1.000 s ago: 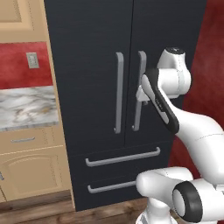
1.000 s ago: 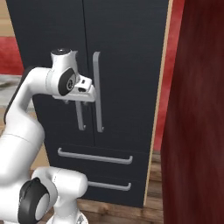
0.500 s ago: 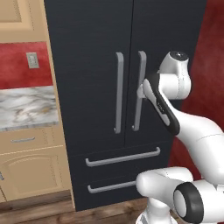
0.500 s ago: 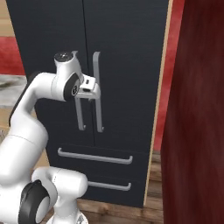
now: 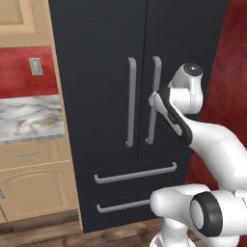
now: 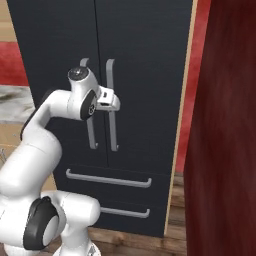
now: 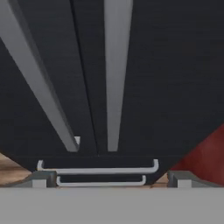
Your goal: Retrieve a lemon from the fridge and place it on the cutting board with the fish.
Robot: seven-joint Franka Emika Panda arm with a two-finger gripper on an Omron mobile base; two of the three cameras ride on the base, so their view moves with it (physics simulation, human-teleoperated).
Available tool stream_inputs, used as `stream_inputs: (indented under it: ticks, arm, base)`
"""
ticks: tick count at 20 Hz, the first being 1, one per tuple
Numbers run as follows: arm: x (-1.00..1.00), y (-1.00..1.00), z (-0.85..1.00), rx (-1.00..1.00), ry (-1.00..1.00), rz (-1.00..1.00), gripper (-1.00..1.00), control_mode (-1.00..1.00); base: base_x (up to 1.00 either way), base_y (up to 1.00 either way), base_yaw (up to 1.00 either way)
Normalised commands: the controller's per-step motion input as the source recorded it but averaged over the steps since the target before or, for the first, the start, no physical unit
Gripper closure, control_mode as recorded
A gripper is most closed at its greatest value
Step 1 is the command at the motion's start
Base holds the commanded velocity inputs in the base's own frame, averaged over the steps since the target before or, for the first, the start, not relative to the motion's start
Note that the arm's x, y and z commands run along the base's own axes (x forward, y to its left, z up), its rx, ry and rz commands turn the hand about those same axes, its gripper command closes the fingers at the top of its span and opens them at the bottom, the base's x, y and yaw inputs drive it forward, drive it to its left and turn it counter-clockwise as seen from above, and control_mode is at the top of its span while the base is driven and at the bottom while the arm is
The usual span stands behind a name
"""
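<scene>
The fridge [image 5: 96, 72] [image 6: 145, 65] is a tall black double-door unit, and both doors are shut. Its two long grey handles stand side by side: the left handle [image 5: 131, 101] and the right handle [image 5: 154, 72] [image 6: 113, 132]. My gripper [image 6: 116, 103] [image 7: 111, 179] is open, still short of the right handle at mid height. In the hand view both handles [image 7: 116, 65] run up close ahead, with nothing between the fingertips [image 7: 39, 179]. The lemon, the cutting board and the fish are out of view.
Two drawers [image 5: 135, 173] with grey bar handles sit below the fridge doors. Left of the fridge are a marble counter [image 5: 29, 118] and tan cabinets [image 5: 34, 193]. A dark red wall [image 6: 225, 150] stands close on the right.
The hand has moved forward and a little right, closing in on the fridge's right door handle. The jaws have stayed open.
</scene>
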Motion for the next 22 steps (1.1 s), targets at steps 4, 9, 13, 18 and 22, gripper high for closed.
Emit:
stream_inputs:
  ticks: [4, 9, 13, 18, 22]
  arm:
    - [0.54, 0.00, -0.02, 0.00, -0.04, 0.00, -1.00, -1.00]
    - [0.59, 0.00, -0.14, 0.00, -0.02, 0.00, -1.00, -1.00]
    - [0.51, 0.00, -0.20, 0.00, -0.03, 0.00, -1.00, -1.00]
    - [0.40, -0.05, -0.16, 0.00, -0.04, 0.00, -1.00, -1.00]
    - [0.35, -0.06, -0.14, 0.00, -0.07, 0.00, -1.00, -1.00]
  base:
    - [0.00, 0.00, 0.00]
    - [0.00, 0.00, 0.00]
    - [0.00, 0.00, 0.00]
    - [0.00, 0.00, 0.00]
    - [0.00, 0.00, 0.00]
